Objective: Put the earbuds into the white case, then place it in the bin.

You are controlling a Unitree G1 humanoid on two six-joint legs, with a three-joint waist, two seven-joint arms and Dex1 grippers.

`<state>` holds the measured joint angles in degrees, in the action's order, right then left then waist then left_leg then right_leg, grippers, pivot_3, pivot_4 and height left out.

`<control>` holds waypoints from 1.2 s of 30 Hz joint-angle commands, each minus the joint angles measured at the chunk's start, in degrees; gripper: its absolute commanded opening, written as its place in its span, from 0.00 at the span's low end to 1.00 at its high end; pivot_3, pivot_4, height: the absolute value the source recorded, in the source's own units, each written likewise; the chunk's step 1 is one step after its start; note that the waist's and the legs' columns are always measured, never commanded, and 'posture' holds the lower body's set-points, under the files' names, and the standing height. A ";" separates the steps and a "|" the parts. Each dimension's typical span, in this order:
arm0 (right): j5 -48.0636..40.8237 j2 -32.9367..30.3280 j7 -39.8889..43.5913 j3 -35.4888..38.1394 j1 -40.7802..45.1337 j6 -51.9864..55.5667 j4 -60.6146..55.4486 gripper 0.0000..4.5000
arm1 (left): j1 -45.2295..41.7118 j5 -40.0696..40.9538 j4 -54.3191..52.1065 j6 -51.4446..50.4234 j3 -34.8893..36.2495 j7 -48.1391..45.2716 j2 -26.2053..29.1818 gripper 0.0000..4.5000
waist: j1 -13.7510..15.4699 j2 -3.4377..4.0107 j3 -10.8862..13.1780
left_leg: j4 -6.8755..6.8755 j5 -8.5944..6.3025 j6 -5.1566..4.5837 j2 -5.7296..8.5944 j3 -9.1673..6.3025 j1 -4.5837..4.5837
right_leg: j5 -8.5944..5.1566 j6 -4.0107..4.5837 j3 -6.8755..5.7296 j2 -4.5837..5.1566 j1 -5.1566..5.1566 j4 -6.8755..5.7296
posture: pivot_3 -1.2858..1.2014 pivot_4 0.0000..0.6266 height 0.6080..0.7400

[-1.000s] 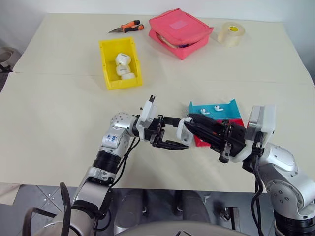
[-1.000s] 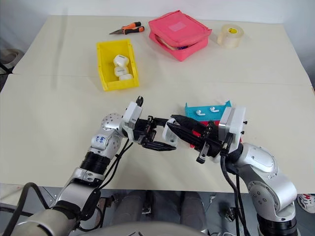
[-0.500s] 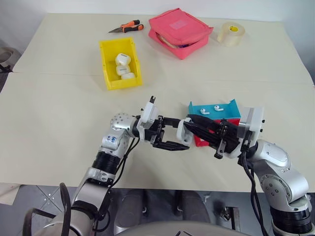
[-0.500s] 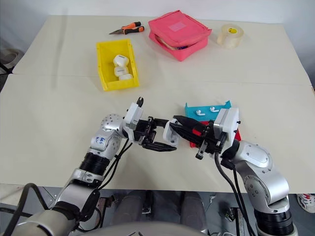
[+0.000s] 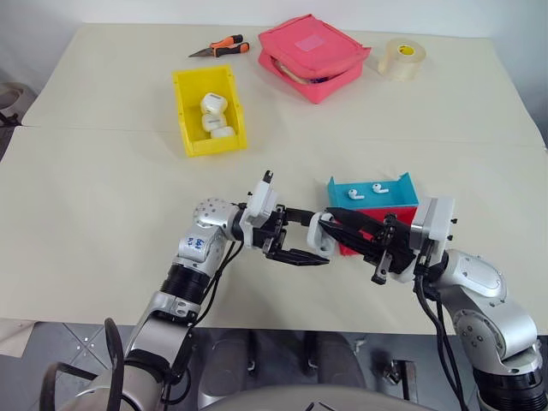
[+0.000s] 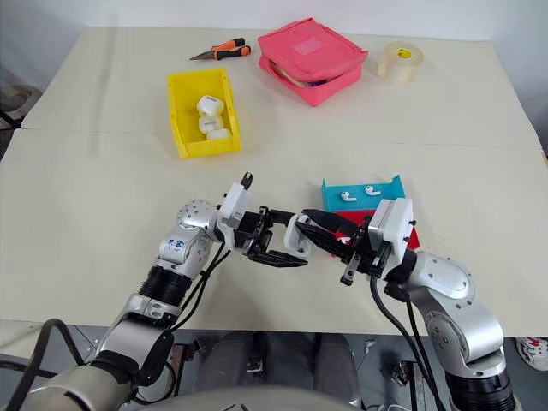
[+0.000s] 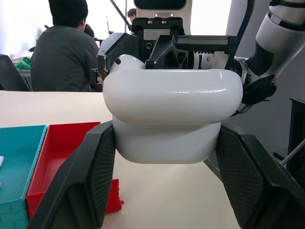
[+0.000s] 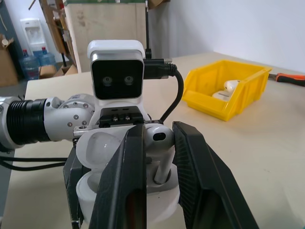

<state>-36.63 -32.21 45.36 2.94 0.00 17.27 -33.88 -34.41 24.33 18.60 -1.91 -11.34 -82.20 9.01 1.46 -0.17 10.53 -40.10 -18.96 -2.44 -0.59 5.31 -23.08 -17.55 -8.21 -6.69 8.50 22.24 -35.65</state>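
The bin (image 5: 210,111) sits upper left on the worktop (image 5: 103,197), holding other white cases. At centre, the left tool (image 5: 301,233) is clenched on the case (image 7: 171,114), lid open. Just right of it, the right tool (image 8: 159,157) pinches an earbud (image 8: 162,143) by its head, stem entering the case's socket. Both are light, rigid and slick; the case's flat sides suit gripping, and the earbud could easily slip. More earbuds (image 5: 368,188) lie in the blue tray (image 5: 377,199), centre right.

Lab: seated person (image 7: 61,52), water bottles (image 8: 40,58)
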 commanded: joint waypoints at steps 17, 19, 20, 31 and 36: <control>-1.84 -8.39 0.41 4.05 -2.61 4.44 -1.83 0.10 | -0.60 2.01 -3.03 3.25 3.31 1.79 0.03 0.62 | 0.05 0.00 0.00 | 0.00 0.00 0.00 0.00 -0.01 0.00 | 0.00 0.00 -0.01 0.01 -0.02 0.01 | 0.52 0.24 1.00; -1.06 -8.36 0.79 2.71 -1.98 4.41 -1.28 0.10 | -0.63 2.02 -3.01 3.33 3.18 1.80 0.01 0.62 | 0.00 0.00 0.00 | 0.00 0.00 0.00 0.00 -0.01 0.00 | 0.00 0.00 0.00 0.01 -0.01 0.01 | 0.52 0.24 1.00; -0.72 -8.10 0.78 1.91 -1.28 4.42 -0.87 0.10 | -0.70 2.01 -2.97 3.49 3.12 1.82 -0.06 0.62 | -0.02 0.00 0.00 | 0.00 0.00 0.00 -0.01 -0.01 0.00 | 0.00 0.00 0.00 0.01 -0.01 0.01 | 0.52 0.24 1.00; -0.67 -7.88 0.57 -0.13 3.28 5.07 0.85 0.10 | -1.27 1.49 -1.91 4.26 3.16 1.83 -0.38 0.62 | 0.03 0.00 0.00 | -0.01 0.01 -0.01 0.00 -0.02 0.00 | 0.00 0.00 -0.02 0.02 -0.02 0.01 | 0.52 0.24 1.00; -1.10 -8.16 0.40 0.86 4.36 5.47 0.18 0.39 | -1.40 0.94 -0.92 4.72 3.15 2.12 -0.35 0.62 | 0.01 0.00 0.00 | -0.01 0.01 -0.01 0.00 -0.01 0.00 | 0.00 0.00 -0.02 0.01 -0.01 0.01 | 0.52 0.24 1.00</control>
<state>-38.14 -39.56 45.62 3.60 4.28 21.55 -33.34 -34.42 23.97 18.90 1.42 -9.69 -80.79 9.49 1.47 -0.17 10.53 -40.11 -18.95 -2.45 -0.60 5.30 -23.08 -17.55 -8.21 -6.71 8.51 22.23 -35.64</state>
